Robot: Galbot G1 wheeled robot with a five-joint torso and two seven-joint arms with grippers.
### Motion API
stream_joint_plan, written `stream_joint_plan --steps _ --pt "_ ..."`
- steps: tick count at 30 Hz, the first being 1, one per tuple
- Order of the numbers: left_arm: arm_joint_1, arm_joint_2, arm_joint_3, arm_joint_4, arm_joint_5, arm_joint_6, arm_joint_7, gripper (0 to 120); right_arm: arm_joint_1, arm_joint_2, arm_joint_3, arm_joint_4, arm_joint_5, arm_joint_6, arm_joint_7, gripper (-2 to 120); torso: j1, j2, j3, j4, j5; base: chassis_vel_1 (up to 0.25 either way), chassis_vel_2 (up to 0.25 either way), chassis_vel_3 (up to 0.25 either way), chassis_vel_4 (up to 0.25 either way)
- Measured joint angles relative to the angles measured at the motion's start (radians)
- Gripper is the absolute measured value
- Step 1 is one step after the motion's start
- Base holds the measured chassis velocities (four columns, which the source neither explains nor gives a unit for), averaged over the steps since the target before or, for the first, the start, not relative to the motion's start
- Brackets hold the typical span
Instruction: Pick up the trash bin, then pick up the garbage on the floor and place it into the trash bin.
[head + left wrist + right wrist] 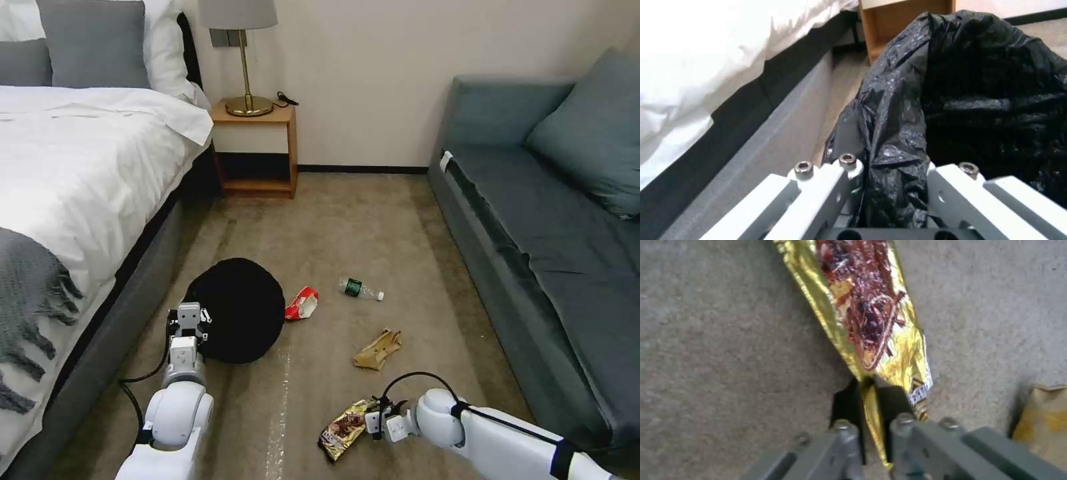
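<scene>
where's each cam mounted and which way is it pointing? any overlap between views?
Head: up high, facing forward and down over the floor; both arms show, left hand at the bin, right hand on the wrapper.
Left wrist: looks along its hand, shut on the bin's bag, bed beside.
Right wrist: looks down its hand, shut on the wrapper.
Shared: head and right wrist both show the wrapper.

left tool (189, 319) at trash bin (235, 309) rim | right tool (371, 423) touching gold-brown wrapper (344, 429)
</scene>
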Motion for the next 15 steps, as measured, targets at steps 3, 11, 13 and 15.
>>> stream_joint_plan --steps 3,11,13,15 --pt "0.003 0.001 -0.001 -0.002 0.000 -0.001 0.000 5 -0.006 0.002 0.005 -0.001 0.000 0.002 -0.001 0 0.000 0.000 0.000 0.0000 0.0000 0.000 0.000 0.000 0.000" --pt "0.006 0.003 -0.003 -0.006 0.000 -0.001 0.000 5 -0.008 0.000 0.025 0.008 -0.001 0.008 -0.002 0 0.000 0.000 0.000 0.0000 0.0000 0.000 0.000 0.000 0.000" --pt "0.007 0.006 -0.003 -0.008 0.000 -0.001 0.000 5 -0.010 -0.004 0.048 0.023 -0.001 0.013 -0.002 0 0.000 0.000 0.000 0.0001 0.0000 0.000 0.000 0.000 0.000" --pt "0.008 0.008 -0.003 -0.009 0.000 -0.001 0.000 5 -0.015 -0.008 0.062 0.034 0.001 0.019 -0.002 0 0.000 0.000 0.000 0.0001 0.0001 0.000 0.000 0.000 0.000"
